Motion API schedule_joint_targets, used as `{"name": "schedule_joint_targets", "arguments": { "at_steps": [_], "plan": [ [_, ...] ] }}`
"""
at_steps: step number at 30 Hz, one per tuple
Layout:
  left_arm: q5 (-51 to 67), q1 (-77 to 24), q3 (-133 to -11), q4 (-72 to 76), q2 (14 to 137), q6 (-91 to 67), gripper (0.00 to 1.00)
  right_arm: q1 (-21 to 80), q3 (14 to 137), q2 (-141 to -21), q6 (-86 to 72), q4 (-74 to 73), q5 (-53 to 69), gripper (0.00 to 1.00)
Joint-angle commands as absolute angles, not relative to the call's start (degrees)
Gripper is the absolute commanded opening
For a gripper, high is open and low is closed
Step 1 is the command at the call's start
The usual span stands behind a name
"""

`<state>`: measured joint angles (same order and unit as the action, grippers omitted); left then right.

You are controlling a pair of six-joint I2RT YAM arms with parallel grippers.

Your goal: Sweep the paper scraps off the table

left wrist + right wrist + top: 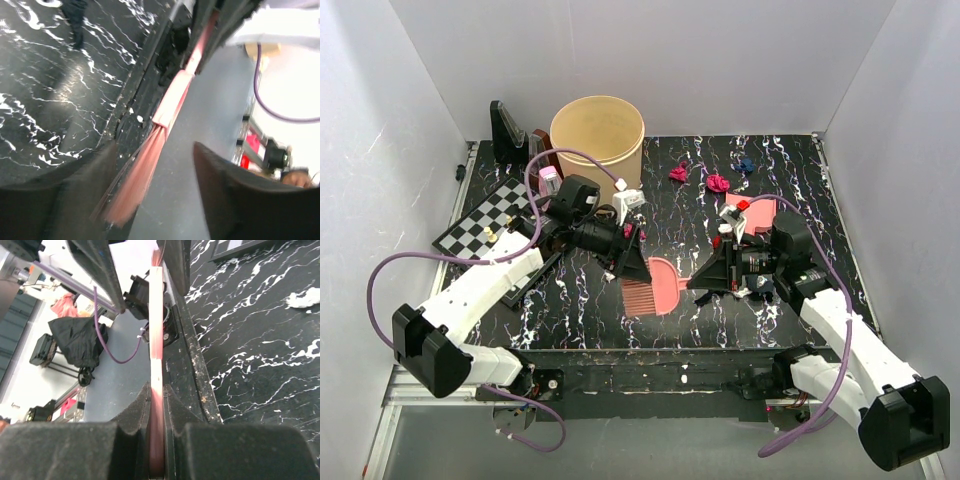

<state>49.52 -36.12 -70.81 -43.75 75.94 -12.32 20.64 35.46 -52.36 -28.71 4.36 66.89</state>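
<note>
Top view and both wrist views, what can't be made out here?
- Left wrist view: pink brush bristles smeared by motion blur.
- Right wrist view: brush edge-on, its far end cut off by the top edge.
- Top view: pink dustpan partly behind the right arm; paper scraps too small to count.

The top view is lit evenly and brightly from above; soft shadows are cast on the table (590, 310). In the left wrist view the pink brush (145, 165) between the jaws is smeared by motion blur. The right gripper's fingers (60, 450) are rendered out of focus.
</note>
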Motion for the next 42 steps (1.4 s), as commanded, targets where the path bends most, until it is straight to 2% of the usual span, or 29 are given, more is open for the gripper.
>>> {"name": "schedule_joint_targets", "arguments": {
  "at_steps": [1,5,6,7,8,12,18,22,27,32,33,36,42],
  "plan": [
    [37.3,-34.5,-73.0,-44.2,71.3,-14.9,0.72,20.7,36.3,-50.2,-27.9,0.3,57.5,0.01],
    [26.9,-33.0,-73.2,-45.2,69.7,-17.2,0.8,20.7,40.3,-50.3,-25.3,-12.0,41.8,0.01],
    [24.0,-32.7,-73.0,-45.4,69.3,-18.0,0.85,20.7,42.0,-50.7,-25.1,-16.5,36.7,0.01],
    [21.0,-32.5,-72.9,-45.4,68.8,-18.6,0.94,20.7,43.7,-50.9,-25.0,-19.7,31.7,0.01],
    [18.7,-32.4,-72.7,-45.4,68.5,-19.2,0.98,20.7,45.8,-51.1,-25.5,-23.3,25.8,0.01],
    [16.2,-32.4,-70.8,-42.7,69.1,-22.8,0.98,20.7,52.9,-51.6,-28.2,-31.6,9.0,0.01],
    [15.6,-32.6,-67.5,-33.0,73.6,-28.9,0.98,20.7,59.7,-49.7,-32.5,-35.5,-13.4,0.01],
    [8.1,-34.9,-69.3,-30.7,77.2,-30.5,0.98,20.7,71.0,-56.6,-36.2,-45.1,-24.7,0.01],
    [-6.0,-42.3,-74.3,-29.6,83.0,-29.7,0.98,20.0,84.3,-67.0,-36.7,-53.6,-28.2,0.01],
    [-14.7,-51.4,-82.3,-28.2,93.2,-30.3,0.98,13.3,97.4,-75.6,-25.5,-53.2,-15.1,0.01],
    [-15.7,-52.8,-83.2,-27.4,95.2,-30.7,0.98,12.1,98.9,-76.8,-24.9,-52.8,-15.6,0.01],
    [-17.8,-56.9,-86.9,-24.6,101.1,-30.3,0.98,7.1,101.7,-78.9,-24.2,-50.8,-15.2,0.01],
    [-22.6,-63.0,-97.5,-23.7,114.3,-29.0,0.97,-5.7,102.4,-81.2,-24.3,-48.3,-6.7,0.01]
  ]
}}
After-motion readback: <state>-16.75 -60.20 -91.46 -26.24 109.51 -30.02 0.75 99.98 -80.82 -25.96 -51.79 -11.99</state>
